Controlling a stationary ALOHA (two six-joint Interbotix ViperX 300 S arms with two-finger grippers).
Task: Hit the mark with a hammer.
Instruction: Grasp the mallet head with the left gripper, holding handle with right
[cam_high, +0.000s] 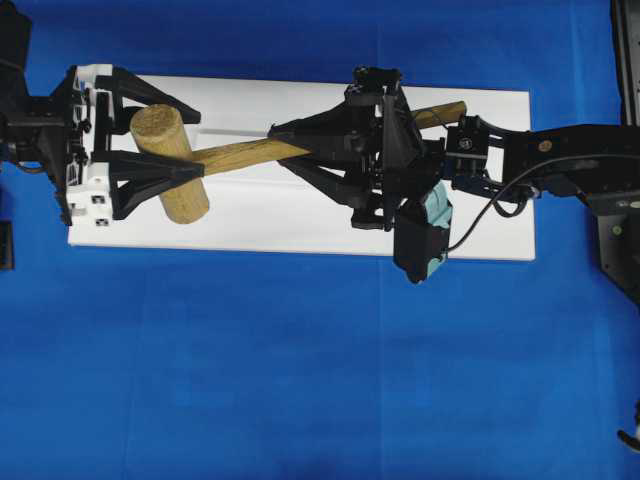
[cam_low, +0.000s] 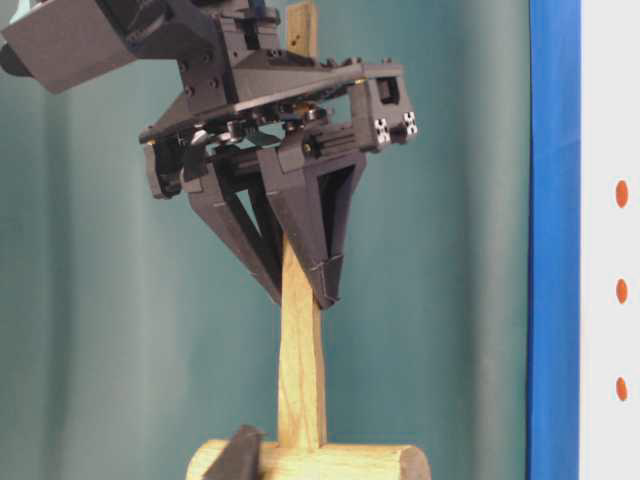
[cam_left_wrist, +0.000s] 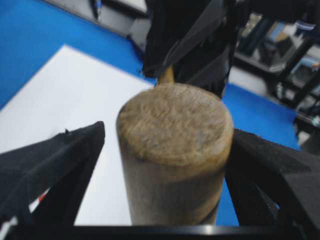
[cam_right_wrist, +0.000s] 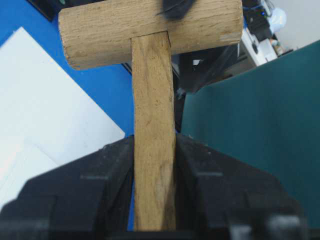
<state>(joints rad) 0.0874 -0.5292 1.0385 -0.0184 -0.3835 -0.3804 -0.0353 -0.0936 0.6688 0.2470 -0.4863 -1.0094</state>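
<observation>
Hammer (cam_high: 225, 157): wooden mallet, raised above the white board (cam_high: 300, 230) on the blue table (cam_high: 300, 380). Right hand (cam_high: 300, 150): fingers clamped together on the handle, mid-length. Left hand (cam_high: 165, 150): fingers apart, one on each side of the cylindrical head, contact not discernible. Mark (cam_low: 621, 194): red dot on a white strip, below the right hand.

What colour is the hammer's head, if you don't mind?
Light natural wood, the hammer's head shows best in the left wrist view.
</observation>
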